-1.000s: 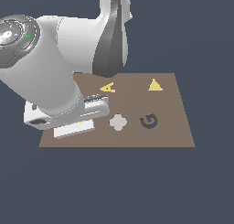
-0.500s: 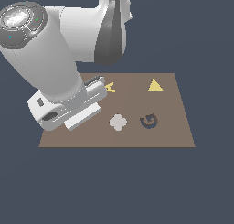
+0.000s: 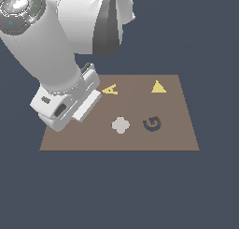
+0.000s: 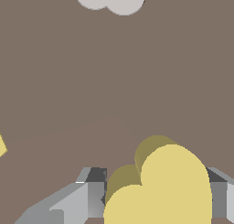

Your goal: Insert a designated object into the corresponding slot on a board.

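Yellow heart piece point(image 4: 160, 186) sits between the two grey fingers point(image 4: 73, 202) of the gripper point(image 4: 157, 195) in the wrist view, one finger on each side of it, pressed up to its edges, so the pincer is closed down to the heart's width and gripping it. Cannot tell from this view whether the heart touches the board or is held just above it.

Exterior view: heart not visible; the white hand and forearm cover that part of the board point(image 3: 177, 130), over its corner on the exterior view's left. Arm body blocks much of that end of the board. No heart-shaped recess visible in either view; cannot tell whether it lies under the arm.

Brown board surface fills the wrist view ahead of the fingers. Grey clover piece point(image 3: 120, 125) lies near mid-board, well apart from the heart; its lobes show at the edge of the wrist view. Dark G-shaped recess point(image 3: 152, 124) is just beside the clover, on the exterior view's right. Yellow letter A point(image 3: 109, 89) is near the far edge, just beside the hand. Yellow triangle point(image 3: 158, 87) is toward the far corner on the exterior view's right, well clear of the arm.
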Available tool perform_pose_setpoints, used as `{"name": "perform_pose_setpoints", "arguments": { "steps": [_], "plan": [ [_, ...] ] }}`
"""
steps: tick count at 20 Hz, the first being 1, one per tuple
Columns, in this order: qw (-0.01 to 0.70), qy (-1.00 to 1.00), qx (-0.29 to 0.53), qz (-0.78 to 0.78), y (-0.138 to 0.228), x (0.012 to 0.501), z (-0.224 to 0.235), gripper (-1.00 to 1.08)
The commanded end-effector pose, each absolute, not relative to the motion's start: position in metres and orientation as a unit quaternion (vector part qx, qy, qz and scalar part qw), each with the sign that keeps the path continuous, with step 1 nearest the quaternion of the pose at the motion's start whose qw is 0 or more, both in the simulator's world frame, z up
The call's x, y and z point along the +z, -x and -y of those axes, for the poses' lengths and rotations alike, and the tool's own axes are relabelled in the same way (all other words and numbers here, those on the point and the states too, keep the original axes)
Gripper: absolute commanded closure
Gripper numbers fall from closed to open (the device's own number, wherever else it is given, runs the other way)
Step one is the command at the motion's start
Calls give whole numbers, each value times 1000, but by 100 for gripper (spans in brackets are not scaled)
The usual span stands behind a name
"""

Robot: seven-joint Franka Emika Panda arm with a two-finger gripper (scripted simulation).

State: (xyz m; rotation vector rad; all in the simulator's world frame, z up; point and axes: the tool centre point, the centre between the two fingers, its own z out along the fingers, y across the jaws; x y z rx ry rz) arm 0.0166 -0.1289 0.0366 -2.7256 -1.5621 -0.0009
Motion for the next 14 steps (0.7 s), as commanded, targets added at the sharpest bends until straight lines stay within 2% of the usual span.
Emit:
{"name": "perform_pose_setpoints", "arguments": {
  "steps": [1, 14],
  "plan": [
    [0, 842, 0, 539, -11, 37, 133, 108],
    [0, 701, 0, 713, 9, 39, 158, 108]
  ]
}}
